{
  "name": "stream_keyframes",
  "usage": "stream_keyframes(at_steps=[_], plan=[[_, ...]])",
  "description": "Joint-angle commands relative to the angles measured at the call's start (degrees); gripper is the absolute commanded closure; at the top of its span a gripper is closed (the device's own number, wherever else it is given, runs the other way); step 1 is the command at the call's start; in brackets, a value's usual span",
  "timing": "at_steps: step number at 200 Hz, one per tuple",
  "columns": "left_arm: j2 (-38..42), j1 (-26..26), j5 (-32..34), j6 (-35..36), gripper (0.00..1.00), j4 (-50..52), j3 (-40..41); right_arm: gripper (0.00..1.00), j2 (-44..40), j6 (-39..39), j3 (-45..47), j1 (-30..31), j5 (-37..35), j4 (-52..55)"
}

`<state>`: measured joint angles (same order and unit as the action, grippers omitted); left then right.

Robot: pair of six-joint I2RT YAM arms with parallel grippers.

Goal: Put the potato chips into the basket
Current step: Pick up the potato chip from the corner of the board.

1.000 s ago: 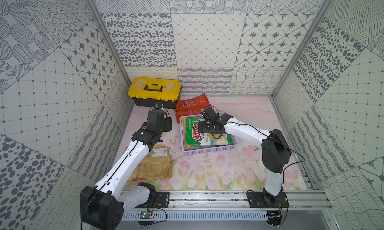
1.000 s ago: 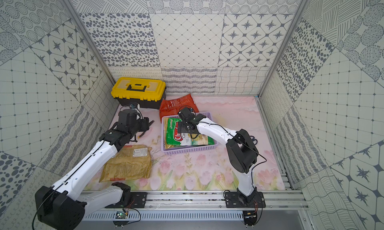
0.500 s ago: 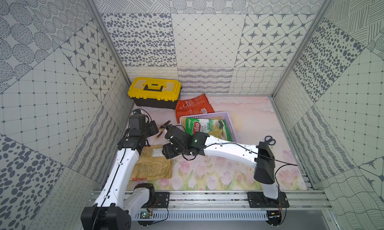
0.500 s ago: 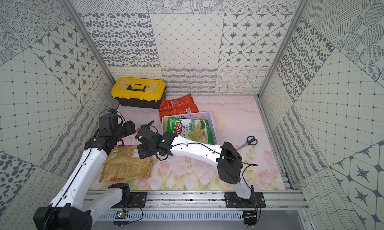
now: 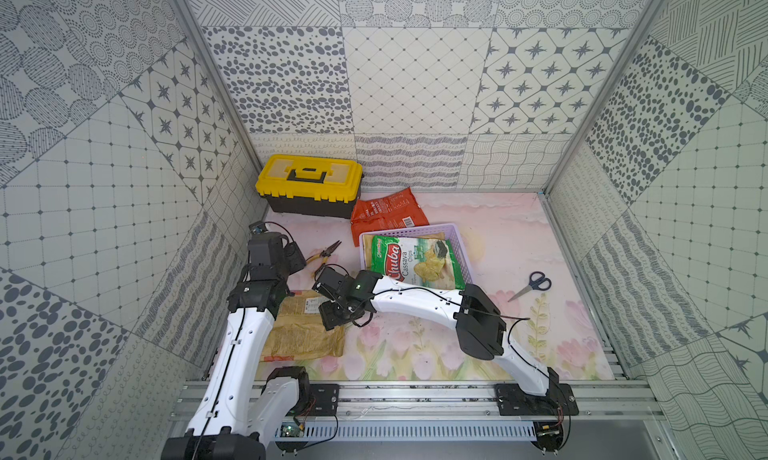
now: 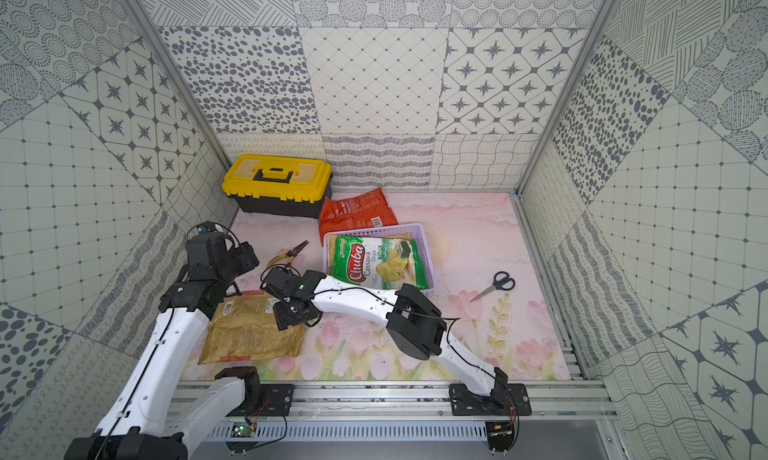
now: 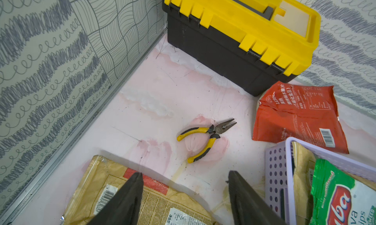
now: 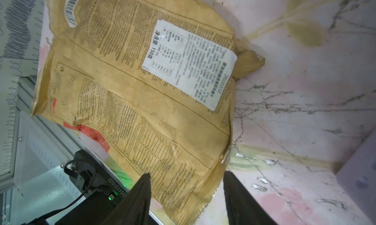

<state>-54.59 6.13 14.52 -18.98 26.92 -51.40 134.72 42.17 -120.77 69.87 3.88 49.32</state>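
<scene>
1. Basket [image 5: 401, 232]: lavender, perforated walls, sits mid-table, a little toward the far side.
2. Green bag [image 5: 411, 262] lies face up in the basket; its near end lies inside the near rim. A second tan bag [image 7: 302, 165] lies under it, only its edge showing.
3. Orange-red bag [image 5: 388, 214] lies flat on the table just beyond the basket's far left corner, barcode up, between the basket and the toolbox [image 5: 309, 183] at far left.
4. Tan bag [image 5: 303, 333] lies flat on the table at near left, printed back and white label up. Outside the basket.
5. Right gripper [image 8: 186, 173]: arm reaches across to the left. Fingers stand apart, straddling the right edge of the tan bag. Not clamped on it; contact with the bag cannot be told.
6. Left gripper [image 7: 184, 173]: fingers spread wide with nothing between them, held above the table at the far end of the tan bag.
7. Pliers [image 5: 326, 254] lie on the table between the left gripper and the basket.
8. Scissors [image 5: 534, 283] lie well apart at right.
</scene>
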Motion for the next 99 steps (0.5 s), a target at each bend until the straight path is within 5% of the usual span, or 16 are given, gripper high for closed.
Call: stream_keyframes(at_steps=[1, 49, 68, 86, 99], plan=[[0.36, 0.73, 3.44, -0.79, 0.30, 1.16, 0.24, 0.30, 2.81, 0.77, -2.40, -0.99, -0.21, 1.12], [0.27, 0.85, 2.56, -1.31, 0.30, 0.80, 0.50, 0.38, 9.74, 0.67, -9.23, -3.07, 5.16, 2.64], [0.29, 0.90, 1.91, -1.48, 0.30, 0.55, 0.63, 0.62, 10.32, -0.03, -10.98, -3.16, 5.43, 2.64], [0.33, 0.98, 1.91, -1.58, 0.30, 0.67, 0.64, 0.99, 9.13, -0.83, -11.49, -3.07, 4.13, 2.64], [0.28, 0.99, 1.97, -1.67, 0.30, 0.68, 0.63, 1.00, 7.20, -1.35, -11.25, -2.83, 1.91, 2.64]])
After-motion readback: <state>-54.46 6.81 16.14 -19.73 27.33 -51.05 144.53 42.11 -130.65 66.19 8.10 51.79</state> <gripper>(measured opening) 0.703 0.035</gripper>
